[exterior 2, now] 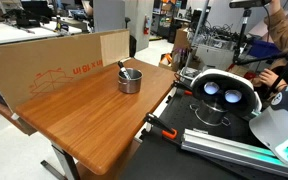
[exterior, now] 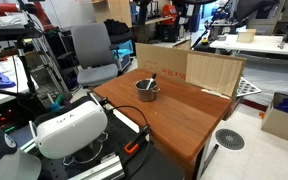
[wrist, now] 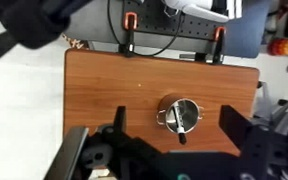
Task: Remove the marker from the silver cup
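silver cup [exterior 2: 131,84], marker [exterior 2: 124,69] leaning inside, tip up

The arm [exterior: 69,130] is clad in a smooth, glossy white shell made of rounded, bulbous sections, visible in both exterior views. In an exterior view a separate white headset carries two round, blue-tinted discs [exterior 2: 211,90] side by side in a dark surround, and in an exterior view a thin black cable [exterior: 127,120] runs beside the headset. In the wrist view the gripper [wrist: 174,130] is matt black and blocky, out of focus, with a grey metal part on its left side.
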You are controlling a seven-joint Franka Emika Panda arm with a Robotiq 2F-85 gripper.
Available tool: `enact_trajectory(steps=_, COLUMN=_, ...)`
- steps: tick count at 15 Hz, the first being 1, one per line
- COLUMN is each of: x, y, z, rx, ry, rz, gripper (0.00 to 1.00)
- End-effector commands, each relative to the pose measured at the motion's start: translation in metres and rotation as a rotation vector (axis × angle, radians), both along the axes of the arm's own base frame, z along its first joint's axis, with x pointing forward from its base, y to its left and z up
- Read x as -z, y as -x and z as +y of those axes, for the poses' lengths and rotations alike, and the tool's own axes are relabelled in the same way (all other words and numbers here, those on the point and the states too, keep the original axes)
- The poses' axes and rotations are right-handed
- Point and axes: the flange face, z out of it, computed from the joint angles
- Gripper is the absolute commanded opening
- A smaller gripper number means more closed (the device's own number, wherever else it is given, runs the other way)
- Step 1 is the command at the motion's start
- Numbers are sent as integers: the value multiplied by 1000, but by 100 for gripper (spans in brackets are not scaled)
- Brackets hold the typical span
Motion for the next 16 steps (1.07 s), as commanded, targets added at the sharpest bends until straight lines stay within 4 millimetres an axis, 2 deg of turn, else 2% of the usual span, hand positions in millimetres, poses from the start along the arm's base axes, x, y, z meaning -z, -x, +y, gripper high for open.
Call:
enact_trajectory(steps=1, x=-1, y=0, z=0, rx=0, ry=0, rz=0, gripper=100)
enact_trajectory(steps=6, x=-1, y=0, z=0, rx=0, ry=0, rz=0, gripper=100)
enact_trajectory(steps=9, x=2, y=-7, z=5, rx=-1, ry=-27, rz=0, gripper=100)
enact_trajectory(steps=13, x=16, y=-22, z=28, rx=-4, ry=-43, rz=5, gripper=100)
enact_trajectory(steps=16, x=37, y=-39, z=53, rx=-23, ry=-32, rz=14, gripper=100)
